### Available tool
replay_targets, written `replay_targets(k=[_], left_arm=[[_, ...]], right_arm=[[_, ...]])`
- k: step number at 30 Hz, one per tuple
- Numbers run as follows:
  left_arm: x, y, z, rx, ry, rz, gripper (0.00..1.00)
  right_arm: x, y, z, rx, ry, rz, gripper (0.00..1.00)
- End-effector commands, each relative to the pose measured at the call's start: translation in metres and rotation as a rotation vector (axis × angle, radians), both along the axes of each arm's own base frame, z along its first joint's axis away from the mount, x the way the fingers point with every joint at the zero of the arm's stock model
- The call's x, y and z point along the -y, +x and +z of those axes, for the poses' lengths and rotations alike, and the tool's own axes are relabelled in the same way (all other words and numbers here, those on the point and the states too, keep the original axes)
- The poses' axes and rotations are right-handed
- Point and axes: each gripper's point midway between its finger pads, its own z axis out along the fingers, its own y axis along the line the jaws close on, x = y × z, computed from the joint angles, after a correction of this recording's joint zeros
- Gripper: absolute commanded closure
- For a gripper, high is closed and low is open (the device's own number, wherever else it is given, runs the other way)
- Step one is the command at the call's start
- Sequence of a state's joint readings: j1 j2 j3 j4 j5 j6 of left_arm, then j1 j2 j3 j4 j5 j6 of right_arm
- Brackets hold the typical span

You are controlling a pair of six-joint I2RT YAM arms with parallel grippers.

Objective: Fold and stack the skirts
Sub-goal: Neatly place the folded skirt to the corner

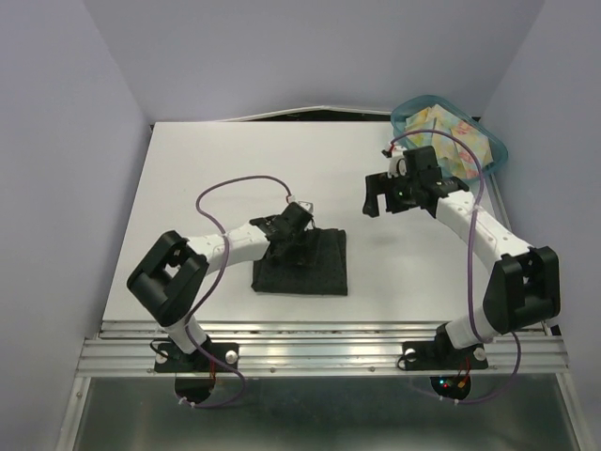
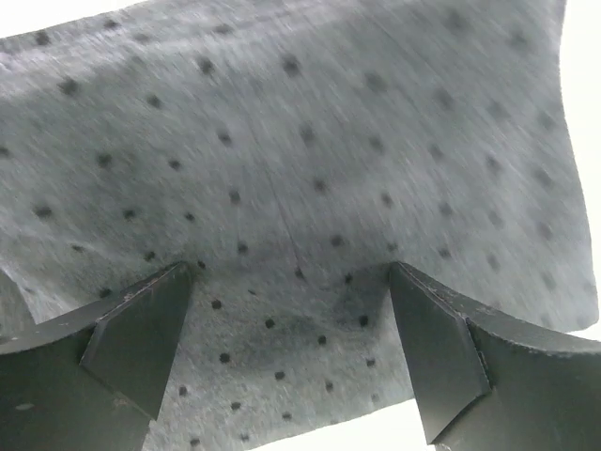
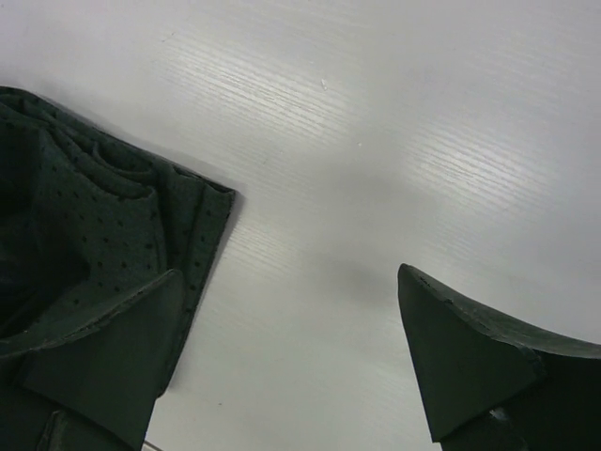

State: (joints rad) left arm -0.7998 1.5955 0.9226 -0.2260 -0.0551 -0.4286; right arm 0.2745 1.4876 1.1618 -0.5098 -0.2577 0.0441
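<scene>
White tabletop (image 1: 235,160), pale lilac walls: two robot arms over a folded dark skirt.

Left arm bends at the elbow by the table's front-left edge, forearm running right to ctr, wrist tipped down. Left gripper (image 2: 291,310) sits over the charcoal-black dotted knit skirt (image 1: 305,265), jaws spread wide w/ the cloth lying flat btwn and under the fingers; contact not clear. Skirt lies as a folded rectangle near the front-centre of the table. Right arm rises from its elbow at right, forearm reaching up-left. Right gripper (image 1: 380,202) hangs above bare table, jaws wide, holding nothing, skirt's corner just beside its one finger in the wrist view. Far-right corner: translucent teal plastic bin (image 1: 498,155) containing the pastel yellow floral-print skirt (image 1: 449,127).
</scene>
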Motion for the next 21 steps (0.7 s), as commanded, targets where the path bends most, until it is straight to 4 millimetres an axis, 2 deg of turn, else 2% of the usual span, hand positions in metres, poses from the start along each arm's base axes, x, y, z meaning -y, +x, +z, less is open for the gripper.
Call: replay_targets(k=[1,7,8,10,11,12,13,15,16,18,19,21], left_arm=[[-0.031,0.036,-0.019,-0.041,0.079,0.156,0.01],[-0.060,0.083,-0.018,-0.013,0.188,0.154,0.01],[-0.075,0.096,-0.016,-0.002,0.205,0.189,0.01],[-0.090,0.117,-0.011,0.012,0.223,0.217,0.01],[-0.110,0.127,-0.011,-0.004,0.240,0.244,0.01],[-0.118,0.137,-0.010,-0.007,0.245,0.249,0.01],[-0.124,0.154,-0.007,-0.005,0.267,0.239,0.01],[-0.140,0.177,-0.004,-0.009,0.306,0.249,0.01],[-0.151,0.197,-0.005,-0.028,0.324,0.248,0.01],[-0.166,0.216,-0.008,-0.042,0.360,0.208,0.02],[-0.181,0.237,-0.009,-0.033,0.364,0.228,0.01],[-0.188,0.252,-0.009,-0.029,0.340,0.169,0.01]], right_arm=[[0.009,0.008,0.003,0.025,-0.017,-0.015,0.00],[0.016,0.013,0.007,0.038,-0.020,-0.026,0.00],[0.016,0.014,0.006,0.037,-0.020,-0.024,0.00],[0.020,0.016,0.006,0.049,-0.035,-0.007,0.00],[0.019,0.016,0.005,0.049,-0.038,-0.002,0.00],[0.020,0.016,0.003,0.045,-0.040,0.000,0.00],[0.019,0.016,0.002,0.042,-0.040,0.001,0.00],[0.023,0.016,-0.001,0.036,-0.043,-0.004,0.00],[0.023,0.014,-0.005,0.028,-0.046,-0.001,0.00],[0.026,0.015,-0.007,0.022,-0.047,-0.005,0.00],[0.026,0.014,-0.010,0.014,-0.049,-0.002,0.00],[0.026,0.014,-0.012,0.010,-0.050,0.002,0.00]])
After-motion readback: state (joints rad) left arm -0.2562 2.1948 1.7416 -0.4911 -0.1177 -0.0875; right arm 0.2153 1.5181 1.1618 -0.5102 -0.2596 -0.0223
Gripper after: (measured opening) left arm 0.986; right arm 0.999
